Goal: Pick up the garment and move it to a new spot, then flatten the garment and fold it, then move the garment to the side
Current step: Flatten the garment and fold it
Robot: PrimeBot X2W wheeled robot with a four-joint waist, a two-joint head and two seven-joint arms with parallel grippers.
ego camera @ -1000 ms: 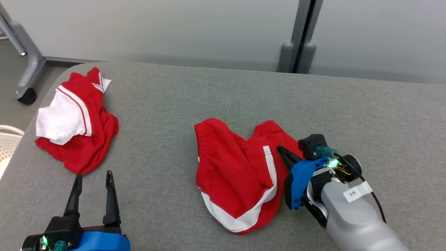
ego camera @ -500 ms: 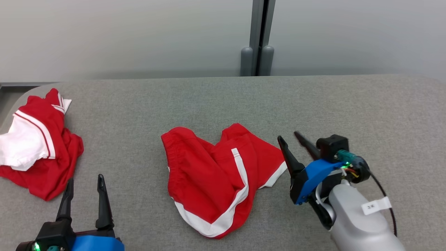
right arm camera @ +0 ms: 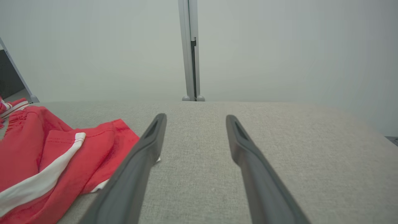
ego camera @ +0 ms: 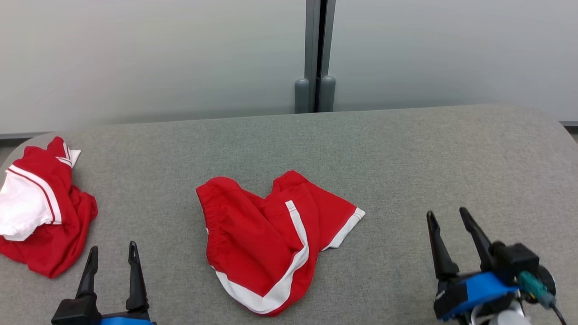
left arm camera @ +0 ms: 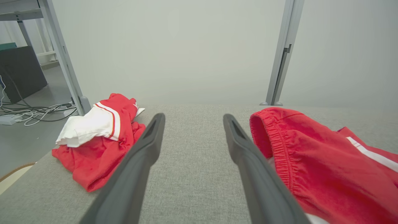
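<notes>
Shorts (ego camera: pixel 253 230) lie rumpled on the tabletop (ego camera: pixel 406 149); left end effector (ego camera: pixel 113 246) and right end effector (ego camera: pixel 446 211) are spread, empty; flattening probably comes next, needing corner grips.

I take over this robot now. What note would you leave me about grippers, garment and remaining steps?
Left gripper: open, empty.
Right gripper: open, empty, right of the red shorts, not touching.
Shorts: crumpled at the middle of the grey table; another red-and-white garment lies at its left end.
Done: move to a new spot, it seems.
Left: flatten, fold, move aside.
</notes>
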